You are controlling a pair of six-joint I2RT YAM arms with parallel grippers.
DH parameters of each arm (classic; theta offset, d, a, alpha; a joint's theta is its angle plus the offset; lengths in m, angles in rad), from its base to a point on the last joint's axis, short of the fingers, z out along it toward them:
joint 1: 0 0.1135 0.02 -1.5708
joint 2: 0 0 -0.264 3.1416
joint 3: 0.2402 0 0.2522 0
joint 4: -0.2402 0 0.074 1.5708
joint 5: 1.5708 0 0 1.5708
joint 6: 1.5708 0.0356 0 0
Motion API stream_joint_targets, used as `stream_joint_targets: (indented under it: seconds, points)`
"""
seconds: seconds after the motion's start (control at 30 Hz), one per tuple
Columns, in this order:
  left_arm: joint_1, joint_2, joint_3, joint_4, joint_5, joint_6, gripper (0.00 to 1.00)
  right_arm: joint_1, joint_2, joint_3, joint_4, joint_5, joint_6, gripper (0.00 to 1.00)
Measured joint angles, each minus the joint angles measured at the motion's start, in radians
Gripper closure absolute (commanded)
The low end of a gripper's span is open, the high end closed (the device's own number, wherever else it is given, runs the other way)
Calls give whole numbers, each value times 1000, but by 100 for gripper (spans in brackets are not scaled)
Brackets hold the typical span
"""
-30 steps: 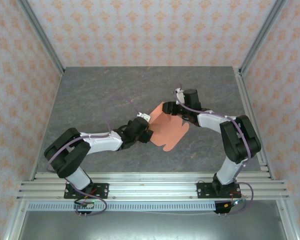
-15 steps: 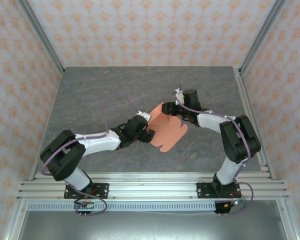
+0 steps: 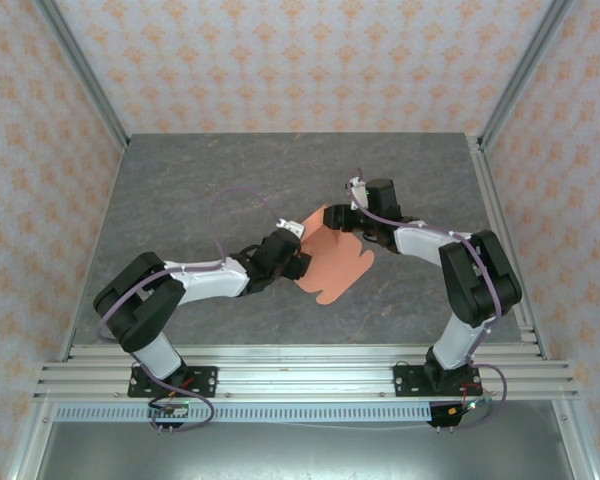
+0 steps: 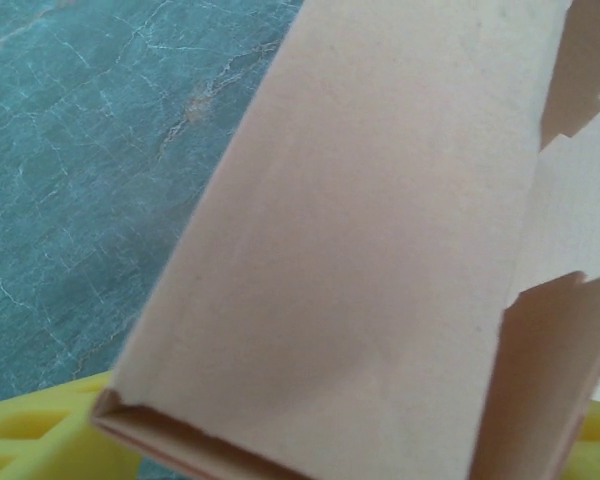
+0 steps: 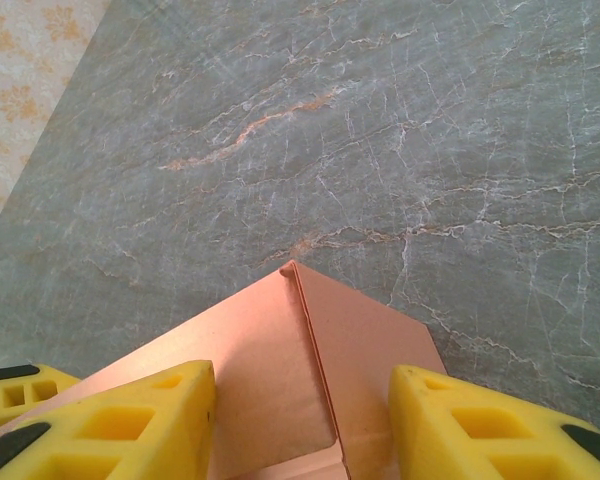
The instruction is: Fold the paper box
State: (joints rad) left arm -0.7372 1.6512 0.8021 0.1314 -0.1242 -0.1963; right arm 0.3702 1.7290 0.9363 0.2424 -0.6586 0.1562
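Since a second ago the left gripper [image 3: 300, 263] has nudged a little toward the far side at the paper box [image 3: 336, 260], whose near tab has slid slightly left, while the right arm has kept its pose. The salmon-orange box lies mid-table [image 3: 200, 190] between the two grippers: the left gripper is at its left edge and the right gripper [image 3: 353, 224] at its far right corner. In the left wrist view a folded panel of the paper box [image 4: 370, 250] lies between the yellow fingers [image 4: 30, 438], which stand wide apart at the frame's two lower corners; whether the pads press on the cardboard cannot be told. In the right wrist view the right gripper [image 5: 300, 372] stands about half closed, its yellow fingers [image 5: 130, 420] flanking a creased ridge of the box [image 5: 265, 385] and holding it, with the crease pointing away from the wrist. From above, the sheet's long axis runs far to near; one rounded tab points toward the near edge, others point right, and its far edge is lifted at the right gripper.
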Motion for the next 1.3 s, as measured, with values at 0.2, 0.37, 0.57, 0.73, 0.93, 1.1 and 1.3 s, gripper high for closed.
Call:
stream_joint_targets:
  seconds: [0.2, 0.37, 0.57, 0.73, 0.93, 1.1, 1.3]
  points:
    - [-3, 29, 2, 35, -56, -16, 43, 1, 0, 0, 0, 0, 0, 52]
    - [-7, 40, 5, 48, -104, -19, 57, 1, 0, 0, 0, 0, 3, 52]
    - [-9, 50, 5, 55, -150, -27, 67, 1, 0, 0, 1, 0, 6, 52]
    - [-9, 69, 15, 67, -193, -42, 72, 1, 0, 0, 0, 0, 8, 52]
    - [-8, 80, 21, 68, -229, -52, 80, 1, 0, -1, 0, 0, 7, 51]
    - [1, 80, 21, 67, -252, -65, 86, 2, -4, -2, -13, -3, 7, 43]
    - [7, 82, 22, 66, -255, -65, 88, 2, -25, -14, -38, 2, 5, 38]
